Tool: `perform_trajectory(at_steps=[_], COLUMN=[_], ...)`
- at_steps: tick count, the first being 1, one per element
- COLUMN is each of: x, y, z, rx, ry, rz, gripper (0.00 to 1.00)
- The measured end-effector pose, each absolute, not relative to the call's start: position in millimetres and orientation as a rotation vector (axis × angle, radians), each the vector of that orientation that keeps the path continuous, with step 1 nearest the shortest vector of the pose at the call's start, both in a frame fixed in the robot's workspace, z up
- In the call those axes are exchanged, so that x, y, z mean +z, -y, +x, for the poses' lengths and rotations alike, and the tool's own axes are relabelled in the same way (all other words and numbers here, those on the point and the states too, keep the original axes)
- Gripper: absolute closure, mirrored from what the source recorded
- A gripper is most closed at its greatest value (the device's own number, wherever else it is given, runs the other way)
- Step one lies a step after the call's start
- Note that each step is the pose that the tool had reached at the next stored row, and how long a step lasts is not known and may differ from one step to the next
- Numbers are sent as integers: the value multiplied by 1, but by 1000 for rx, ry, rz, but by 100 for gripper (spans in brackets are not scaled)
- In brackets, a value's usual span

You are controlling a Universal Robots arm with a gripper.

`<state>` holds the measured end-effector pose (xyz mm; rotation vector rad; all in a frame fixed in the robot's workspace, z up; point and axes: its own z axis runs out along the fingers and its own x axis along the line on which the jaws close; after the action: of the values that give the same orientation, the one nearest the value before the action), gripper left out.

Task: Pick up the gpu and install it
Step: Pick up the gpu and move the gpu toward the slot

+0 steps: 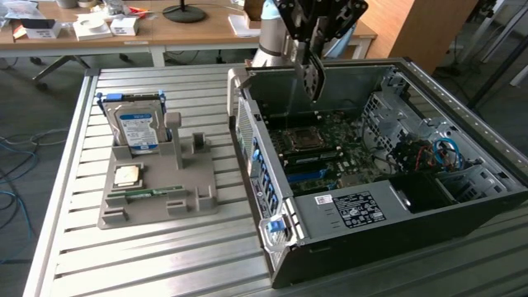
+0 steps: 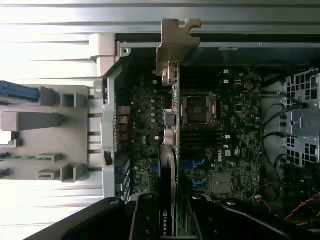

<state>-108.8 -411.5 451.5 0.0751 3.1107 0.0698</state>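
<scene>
Gripper point(image 1: 316, 42) is closed on the graphics card point(image 1: 313, 79), pinching it between its fingers. The card hangs upright above the open computer case point(image 1: 355, 213), near the case's rear wall and clear of the motherboard point(image 1: 318, 148). In the wrist view the card point(image 2: 169, 160) is seen edge-on (silver bracket farthest from the gripper point(image 2: 169, 227)). On the grey holder point(image 1: 157, 204), to the exterior view's left, a hard drive point(image 1: 136, 127) stands upright.
</scene>
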Motion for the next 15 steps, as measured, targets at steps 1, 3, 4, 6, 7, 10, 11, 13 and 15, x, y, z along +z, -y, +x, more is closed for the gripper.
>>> perform_trajectory(at_steps=[1, 3, 4, 6, 7, 10, 11, 13, 15], x=[452, 452, 452, 452, 451, 452, 452, 452, 452], y=[411, 411, 411, 411, 411, 411, 411, 411, 411], z=[-105, -97, -93, -85, -82, -80, -80, -80, -80], rx=[70, 70, 70, 70, 70, 70, 70, 70, 70], ry=[-3111, -3111, -3111, -3111, -3111, -3111, -3111, -3111, -3111], rz=[75, 75, 75, 76, 75, 75, 75, 75, 75], gripper=[74, 74, 74, 74, 74, 74, 74, 74, 74])
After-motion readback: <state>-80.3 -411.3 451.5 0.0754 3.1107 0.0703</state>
